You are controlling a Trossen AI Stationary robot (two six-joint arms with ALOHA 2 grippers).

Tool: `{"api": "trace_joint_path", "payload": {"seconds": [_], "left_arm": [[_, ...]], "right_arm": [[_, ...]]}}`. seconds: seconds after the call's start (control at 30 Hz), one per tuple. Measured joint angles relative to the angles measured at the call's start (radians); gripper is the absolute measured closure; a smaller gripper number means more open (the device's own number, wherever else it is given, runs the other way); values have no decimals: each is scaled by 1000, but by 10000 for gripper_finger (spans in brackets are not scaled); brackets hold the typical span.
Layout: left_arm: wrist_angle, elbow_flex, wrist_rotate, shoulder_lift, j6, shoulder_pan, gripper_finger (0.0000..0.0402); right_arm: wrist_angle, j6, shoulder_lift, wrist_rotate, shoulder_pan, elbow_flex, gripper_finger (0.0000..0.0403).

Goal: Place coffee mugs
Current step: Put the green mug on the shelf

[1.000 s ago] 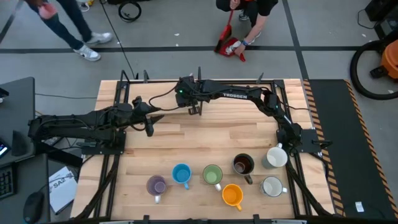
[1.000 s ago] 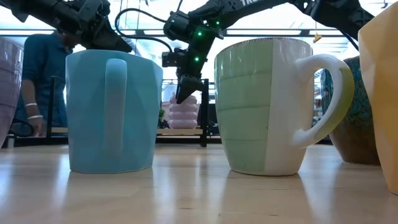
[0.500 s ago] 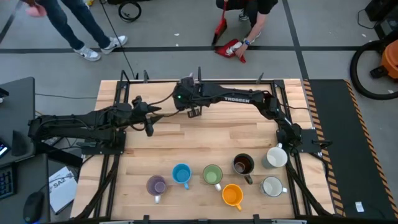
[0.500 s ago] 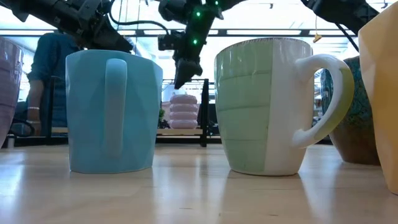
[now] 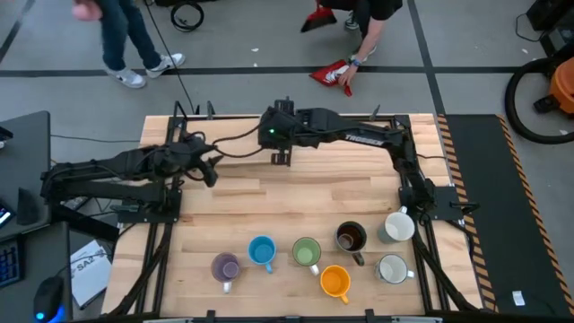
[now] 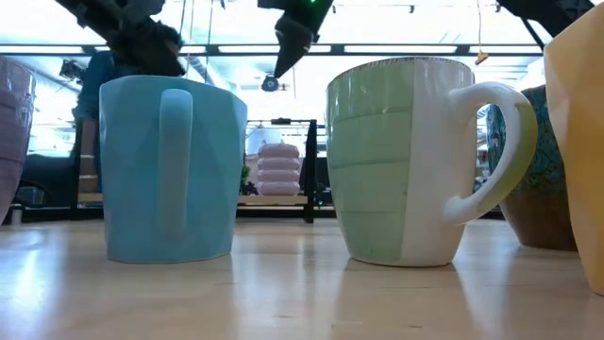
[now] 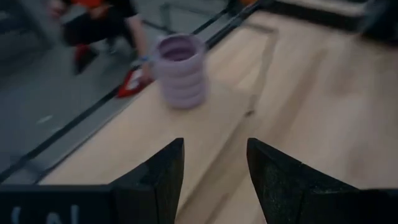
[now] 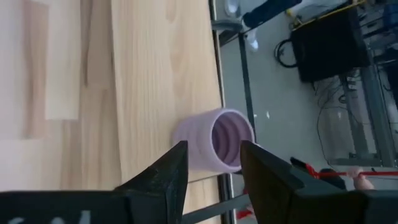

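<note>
Lilac mug (image 8: pixel 214 139) | partly behind right gripper (image 8: pixel 213 163), parted, empty | left gripper (image 7: pixel 215 163) parted

grey floor (image 5: pixel 233 36) with dark lines around the wooden table (image 5: pixel 296 202)

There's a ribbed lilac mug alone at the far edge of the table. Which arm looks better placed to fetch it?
Probably the right. Its open pincer hangs right at the far edge with the lilac mug just beyond its fingers. The left pincer, also open, faces the mug from farther off.
</note>
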Motion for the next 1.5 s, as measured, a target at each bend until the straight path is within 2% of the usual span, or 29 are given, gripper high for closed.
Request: {"api": "trace_joint_path", "payload": {"seconds": [0.1, 0.17, 0.53, 0.83, 0.93, 1.13, 1.33, 1.5], "left_arm": [[-70, 15, -39, -7, -27, 7, 221], [-125, 18, -29, -10, -55, 28, 221], [-369, 19, 11, -8, -114, 184, 221], [-380, 19, 107, -8, -84, 301, 221], [-387, 23, 102, -8, -74, 328, 221], [-504, 123, 59, -8, -57, 365, 221], [-624, 182, 139, -9, -58, 396, 221], [-718, 182, 154, 9, -83, 403, 221]], "right_arm": [[-32, 40, -18, -45, 0, -2, 257], [-55, 69, -31, -40, 1, -2, 260], [-140, 192, -57, 75, 88, -1, 278], [-244, 329, -58, 199, 195, -2, 278], [-268, 361, -58, 231, 229, -2, 278], [-293, 406, -58, 254, 259, -2, 278], [-384, 524, -58, 349, 297, -2, 278], [-408, 565, -58, 368, 339, -2, 278]]}}
